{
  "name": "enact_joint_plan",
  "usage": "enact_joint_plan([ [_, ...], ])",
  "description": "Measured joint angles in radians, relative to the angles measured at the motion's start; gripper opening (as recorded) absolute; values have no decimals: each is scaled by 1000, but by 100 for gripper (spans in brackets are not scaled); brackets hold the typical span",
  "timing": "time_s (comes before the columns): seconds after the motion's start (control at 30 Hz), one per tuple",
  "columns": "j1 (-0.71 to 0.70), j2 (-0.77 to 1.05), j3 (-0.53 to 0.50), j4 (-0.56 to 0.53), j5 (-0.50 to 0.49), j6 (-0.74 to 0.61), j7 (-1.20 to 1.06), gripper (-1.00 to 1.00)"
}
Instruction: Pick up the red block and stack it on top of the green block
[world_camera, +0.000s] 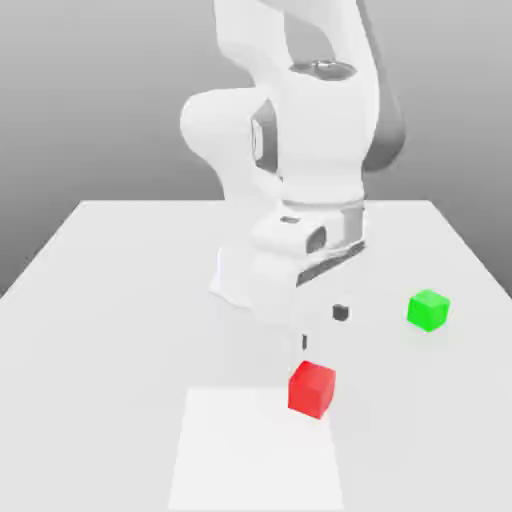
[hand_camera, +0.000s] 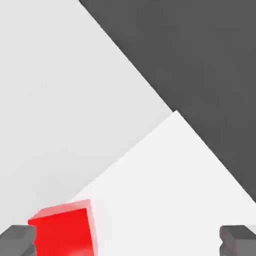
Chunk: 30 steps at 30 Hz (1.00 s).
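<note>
Gripper: the gripper (world_camera: 322, 328) hangs below the white hand, pointing down at the table, its two dark fingers spread wide with nothing between them; in the hand view the fingertips (hand_camera: 19, 239) sit at opposite sides, far apart.
Gripper height: above the table top, not touching any block.
Red block: the red block (world_camera: 312, 389) rests on the table just in front of and below the gripper, on the near side; in the hand view the red block (hand_camera: 65, 231) lies close beside one fingertip, not centred between the two.
Patch: a brighter white patch (world_camera: 255, 455) covers the near middle of the table; the red block stands at its far edge, toward the exterior view's right.
Green block: the green block (world_camera: 428, 310) stands alone on the table at the exterior view's right, well apart from the red block and somewhat farther back, with nothing on top of it.
Table: the pale grey table (world_camera: 100, 290) carries both blocks.
Arm: the white arm (world_camera: 290, 150) rises from the middle of the table, folded over so that the hand faces downward.
Backdrop: plain grey wall (world_camera: 90, 90) behind the table.
</note>
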Motion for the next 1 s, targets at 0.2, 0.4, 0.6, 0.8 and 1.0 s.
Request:
enact_joint_plan([
  [0.2,-33,242,65,14,86,201,-89,0],
  [0.4,-41,263,73,16,85,217,-87,-100],
  [0.6,-35,137,54,-2,37,109,-54,-100],
  [0.8,18,-36,106,-26,39,-37,52,-100],
  [1.0,198,-113,293,-35,148,-99,315,-100],
])
